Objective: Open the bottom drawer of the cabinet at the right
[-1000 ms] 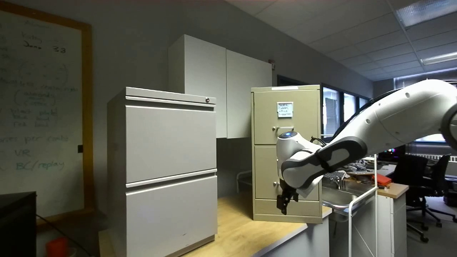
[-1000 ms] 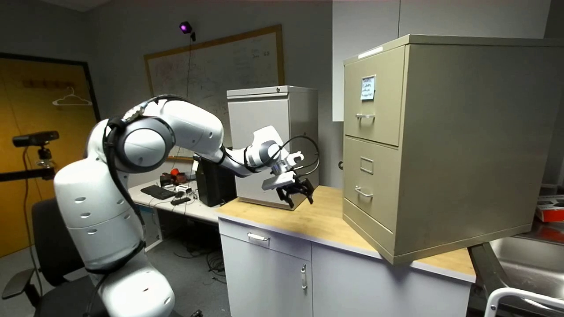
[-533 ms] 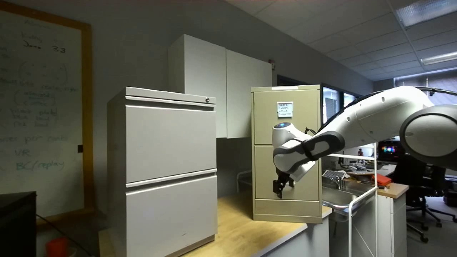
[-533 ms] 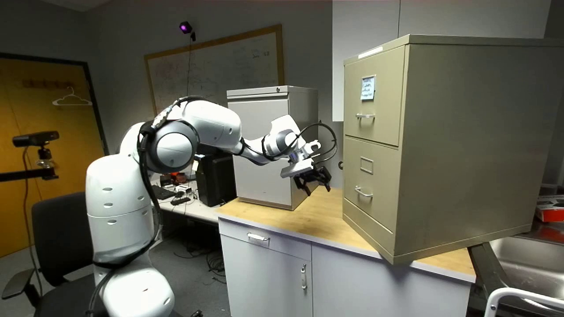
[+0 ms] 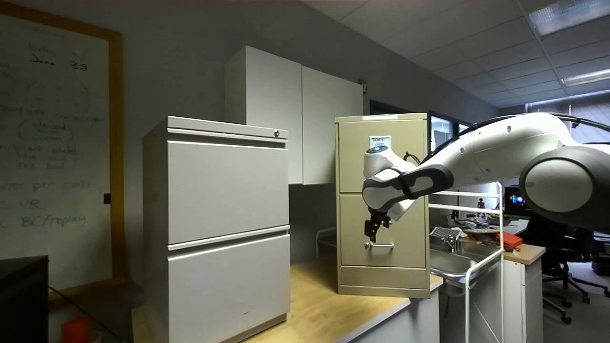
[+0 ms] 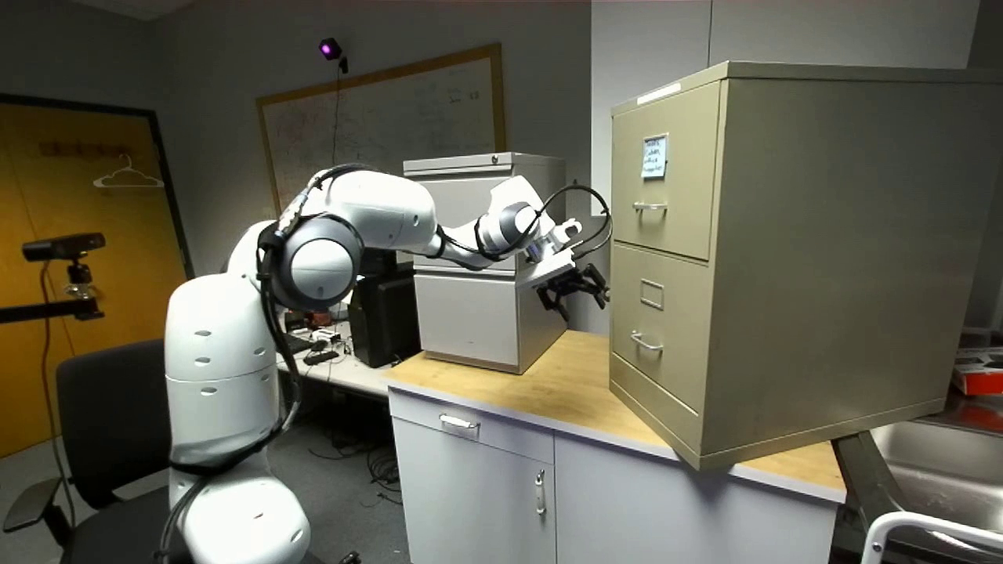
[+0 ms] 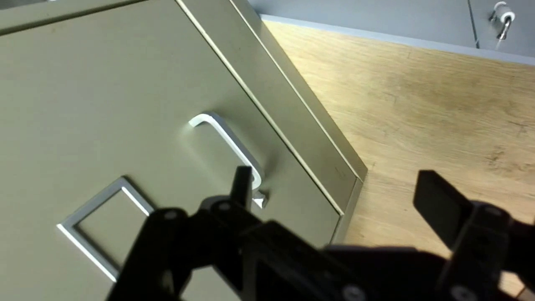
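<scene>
Holding the claw (image 7: 335, 179) in front of the bottom drawer (image 6: 675, 321), with fingers (image 7: 439, 211) wide apart, clamping nothing. Finding the drawer low in the cream filing cabinet (image 6: 838, 266), looking fully pushed in; finding that cabinet on the counter (image 6: 564, 392). Keying on the handle (image 7: 233, 142): lying ahead of the claw, toward the drawer front, showing lower than the claw in both exterior views. In the wrist view, showing left of the gap, right by the picture-left finger (image 7: 242, 184), outside the grip; seeing no clear contact. Running level across the front; slanting its long axis against the line between fingers, neither square nor parallel. Using one arm (image 6: 384, 211) only, so comparing nothing for nearness. Facing the drawer out toward the claw; likely running its long axis back into the cabinet, going by the deep side. Judging as pre-grasp, not yet pulling. Probably needing lowering, rolling to straddle the handle, then drawing straight out. Risking knocking the handle's end with a finger.
</scene>
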`<state>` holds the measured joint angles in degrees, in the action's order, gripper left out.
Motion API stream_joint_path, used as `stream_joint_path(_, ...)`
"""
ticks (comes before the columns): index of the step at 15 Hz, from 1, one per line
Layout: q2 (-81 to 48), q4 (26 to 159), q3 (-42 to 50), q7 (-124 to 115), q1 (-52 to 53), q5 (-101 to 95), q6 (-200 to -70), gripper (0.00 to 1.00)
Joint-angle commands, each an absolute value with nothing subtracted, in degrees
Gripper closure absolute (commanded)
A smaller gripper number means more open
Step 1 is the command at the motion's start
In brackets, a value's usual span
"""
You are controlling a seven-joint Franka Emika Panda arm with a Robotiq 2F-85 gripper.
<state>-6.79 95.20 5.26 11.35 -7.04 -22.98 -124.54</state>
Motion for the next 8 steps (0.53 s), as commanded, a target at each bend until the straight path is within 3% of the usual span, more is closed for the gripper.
stream_joint_path(1,-13.4,85.9,5.5,15.4,-6.6,-22.5,-122.9,0.00)
stream_joint_path(8,-24.0,71.0,5.4,19.3,-6.8,-20.6,-118.4,0.00)
